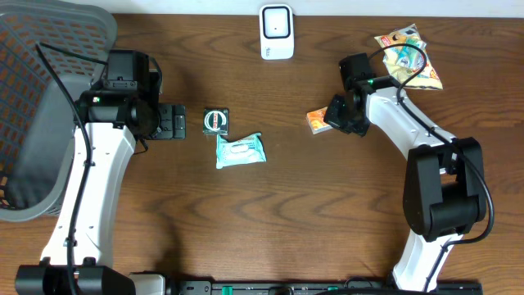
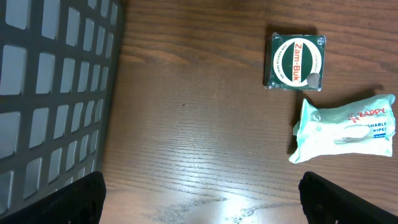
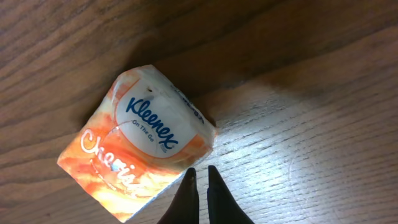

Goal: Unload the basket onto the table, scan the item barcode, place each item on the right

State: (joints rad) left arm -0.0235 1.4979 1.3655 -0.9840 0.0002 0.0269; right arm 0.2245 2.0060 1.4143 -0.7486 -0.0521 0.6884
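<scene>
A white barcode scanner (image 1: 277, 31) stands at the table's far edge, centre. An orange Kleenex tissue pack (image 1: 316, 121) (image 3: 140, 155) lies right of centre. My right gripper (image 1: 331, 115) (image 3: 200, 177) is shut with nothing between its fingers, its tips at the pack's lower right edge. A green Zam-Buk tin (image 1: 215, 120) (image 2: 295, 61) and a pale green wipes pack (image 1: 240, 150) (image 2: 345, 127) lie left of centre. My left gripper (image 1: 182, 123) (image 2: 199, 205) is open wide over bare wood, just left of the tin. No barcode shows in any view.
A yellow snack bag (image 1: 407, 56) lies at the far right behind the right arm. A grey mesh basket (image 1: 41, 106) (image 2: 50, 93) fills the left edge, close beside the left arm.
</scene>
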